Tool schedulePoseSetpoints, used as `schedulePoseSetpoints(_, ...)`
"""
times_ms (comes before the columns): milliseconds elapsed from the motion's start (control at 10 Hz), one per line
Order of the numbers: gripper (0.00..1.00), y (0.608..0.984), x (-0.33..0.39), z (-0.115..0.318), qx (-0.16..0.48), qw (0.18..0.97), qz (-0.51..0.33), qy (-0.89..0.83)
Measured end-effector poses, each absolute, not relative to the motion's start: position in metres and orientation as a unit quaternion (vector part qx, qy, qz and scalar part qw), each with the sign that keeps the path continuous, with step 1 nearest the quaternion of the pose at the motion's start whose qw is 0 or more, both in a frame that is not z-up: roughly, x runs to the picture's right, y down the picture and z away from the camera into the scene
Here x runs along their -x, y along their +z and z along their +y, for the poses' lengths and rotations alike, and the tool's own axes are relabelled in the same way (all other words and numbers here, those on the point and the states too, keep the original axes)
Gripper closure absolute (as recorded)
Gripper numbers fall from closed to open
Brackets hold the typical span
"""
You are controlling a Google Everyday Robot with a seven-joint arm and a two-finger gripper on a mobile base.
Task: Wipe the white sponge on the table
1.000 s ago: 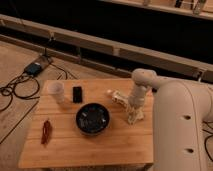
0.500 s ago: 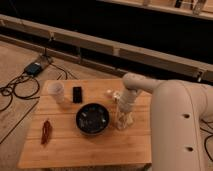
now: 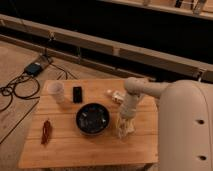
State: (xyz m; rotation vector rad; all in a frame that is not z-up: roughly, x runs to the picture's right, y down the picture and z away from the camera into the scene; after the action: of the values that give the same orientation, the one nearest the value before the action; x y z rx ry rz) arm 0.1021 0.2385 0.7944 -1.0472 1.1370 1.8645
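One view: a single camera looks down at the scene from above and in front.
Table: the rectangular light-brown wooden plank table (image 3: 65,147) fills the lower middle of the view, its near edge toward the bottom.
Arm: the robot's pale cream arm (image 3: 131,95) reaches in from the right edge of the table and bends down at a slant over the right half of the tabletop.
Gripper: the two-finger gripper (image 3: 124,131) points down at the wood, just right of the bowl and nearer the near edge than the far one.
Jaws: cannot tell whether they are spread or pressed together.
Sponge: the small off-white soft sponge (image 3: 125,133) shows as a pale patch at the gripper's tip on the tabletop; its outline blends with the fingers, so the hold cannot be made out.
Bowl: a round black bowl (image 3: 92,119) sits near the middle of the table, just left of the gripper.
Cup: a white cup (image 3: 56,91) stands upright near the far left corner.
Dark block: a small black rectangular object (image 3: 77,94) lies just right of the cup, by the far edge.
Bottle: an elongated white labelled bottle (image 3: 116,96) lies near the far edge, partly behind the arm.
Red item: a slim dark-red object (image 3: 46,131) lies along the left edge, toward the near left corner.
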Motion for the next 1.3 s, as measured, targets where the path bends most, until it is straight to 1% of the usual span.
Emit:
schedulePoseSetpoints(200,0.99,0.792,-0.123,0.242,0.387,0.340,0.445,0.732)
schedulePoseSetpoints(300,0.96,0.795,-0.135,0.238,0.372,0.344,0.439,0.742)
schedulePoseSetpoints(1300,0.96,0.796,-0.136,0.237,0.370,0.345,0.439,0.742)
